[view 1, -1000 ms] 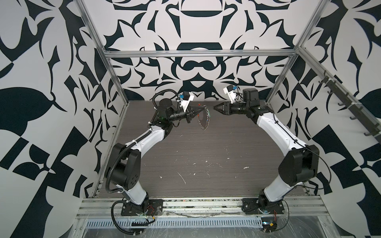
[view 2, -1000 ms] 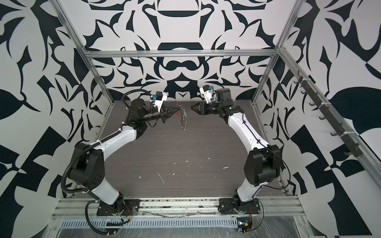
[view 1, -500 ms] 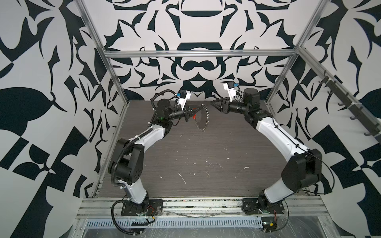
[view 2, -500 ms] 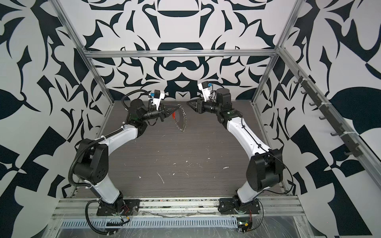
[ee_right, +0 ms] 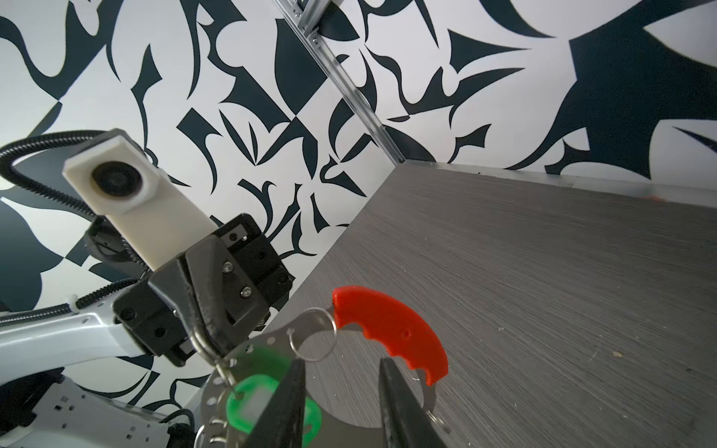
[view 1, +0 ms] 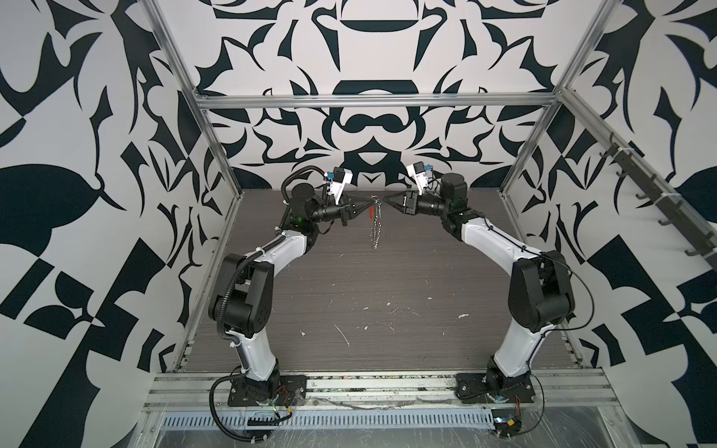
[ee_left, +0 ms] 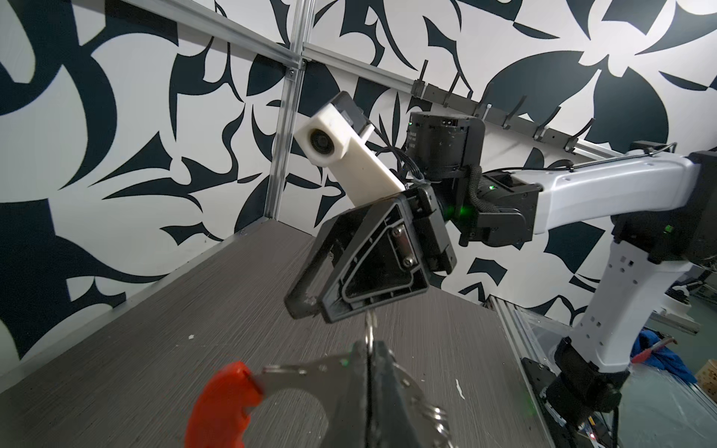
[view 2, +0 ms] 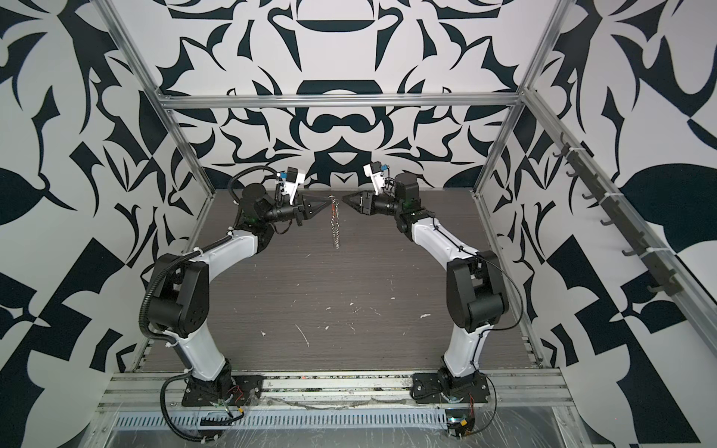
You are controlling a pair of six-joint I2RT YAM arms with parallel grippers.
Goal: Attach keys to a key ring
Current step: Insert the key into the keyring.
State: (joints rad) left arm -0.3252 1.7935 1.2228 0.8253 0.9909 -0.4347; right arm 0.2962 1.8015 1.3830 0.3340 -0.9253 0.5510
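Observation:
The key ring point(view 1: 375, 227) point(view 2: 336, 229) hangs edge-on in the air near the back wall in both top views. It is a metal band point(ee_left: 306, 372) with a curved red segment point(ee_left: 221, 403) point(ee_right: 388, 329) and small silver rings. My left gripper point(view 1: 369, 200) point(ee_left: 368, 345) is shut on the band. The green key tag point(ee_right: 248, 411) hangs by its little ring close to the left fingertips point(ee_right: 217, 349). I cannot tell whether it is threaded on the band. My right gripper point(view 1: 387, 199) point(ee_right: 341, 364) faces the left one, open, nothing between its fingers.
Grey wood-grain table point(view 1: 368, 310) with small white flecks. Patterned walls and aluminium frame posts point(view 1: 217, 155) enclose it. A rail of hooks point(view 1: 659, 201) runs along the right wall. Both arm bases stand at the front edge.
The right gripper has moved in toward the left gripper's tip. The left gripper has risen slightly, and the key ring has turned more edge-on.

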